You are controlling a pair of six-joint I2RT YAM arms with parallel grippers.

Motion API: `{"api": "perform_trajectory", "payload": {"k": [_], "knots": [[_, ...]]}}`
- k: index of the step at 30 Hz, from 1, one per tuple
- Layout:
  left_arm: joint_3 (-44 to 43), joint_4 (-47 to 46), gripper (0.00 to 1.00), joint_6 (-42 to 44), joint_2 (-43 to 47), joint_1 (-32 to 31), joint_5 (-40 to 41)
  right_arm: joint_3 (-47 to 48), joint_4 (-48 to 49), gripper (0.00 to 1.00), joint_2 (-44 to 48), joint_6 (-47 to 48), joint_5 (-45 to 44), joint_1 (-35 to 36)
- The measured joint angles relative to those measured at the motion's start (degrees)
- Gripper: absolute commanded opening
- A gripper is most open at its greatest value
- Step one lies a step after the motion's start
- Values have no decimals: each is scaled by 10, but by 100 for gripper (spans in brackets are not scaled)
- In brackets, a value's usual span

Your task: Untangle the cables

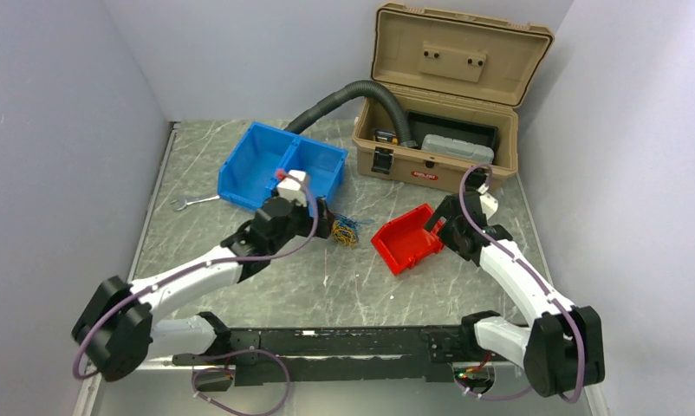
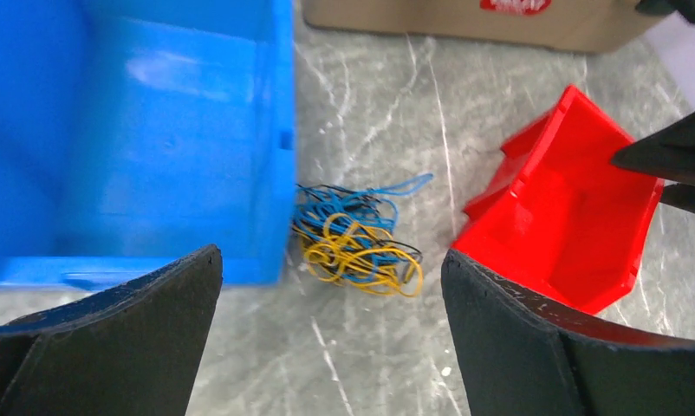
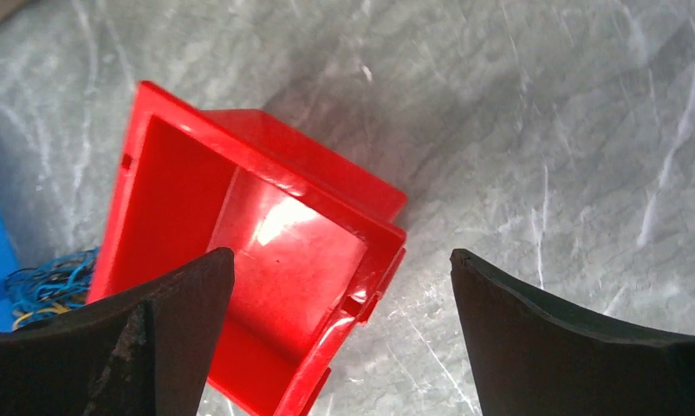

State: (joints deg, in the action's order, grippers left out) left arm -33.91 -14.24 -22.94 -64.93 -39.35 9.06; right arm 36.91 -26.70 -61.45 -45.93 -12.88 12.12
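two sets of jaws stand wide open and hold nothing. just ahead of the tips of the left gripper (image 2: 331, 251), in the gap between its fingers, lies the heap of cables (image 2: 357, 243). they are thin blue, yellow and black wires, knotted in one small bundle on the table (image 2: 370, 95).

i think a grab from here would take the whole heap at once. that would pull the knot tighter, not looser. the thin wires could also slip out of the big fingers.

the heap lies right by the wall of the blue bin (image 2: 279, 130), on the left of those jaws. i cannot tell if it touches. the left finger could bump that wall on the way down.

the red bin (image 2: 569, 199) sits near on the right. the right gripper (image 3: 341, 252) hangs over it, with the heap off past its left finger, so the red bin stands in its way.

further out are a tan toolbox (image 1: 448, 104), a black hose (image 1: 344, 97) and a wrench (image 1: 192, 202).
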Motion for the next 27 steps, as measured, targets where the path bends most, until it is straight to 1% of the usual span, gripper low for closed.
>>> {"api": "perform_trajectory", "payload": {"k": [4,7,15,17,20,22,23,25,26,27], "knots": [[-85,85,99,-38,-85,-50,22,-3,-10,94,-37,-28,0,-6],[-129,136,99,-71,-141,-70,26,-11,-11,93,-53,-39,3,-33],[-213,231,99,-159,-273,-86,3,-11,-11,92,-58,-45,-17,-125],[-231,249,97,-184,-302,-86,1,-5,-13,92,-62,-45,-28,-139],[-243,269,92,-204,-325,-85,-1,2,-13,94,-58,-45,-50,-145],[-256,278,84,-218,-343,-83,-2,3,-13,95,-47,-42,-59,-145],[-262,283,74,-224,-352,-81,-2,3,-14,96,-38,-39,-63,-145],[-265,286,47,-232,-362,-77,-1,4,-13,97,-16,-26,-64,-146],[-265,288,29,-234,-365,-75,1,4,-11,98,-5,-12,-62,-146],[-265,289,6,-239,-366,-74,3,4,-8,98,6,3,-59,-146]]}}
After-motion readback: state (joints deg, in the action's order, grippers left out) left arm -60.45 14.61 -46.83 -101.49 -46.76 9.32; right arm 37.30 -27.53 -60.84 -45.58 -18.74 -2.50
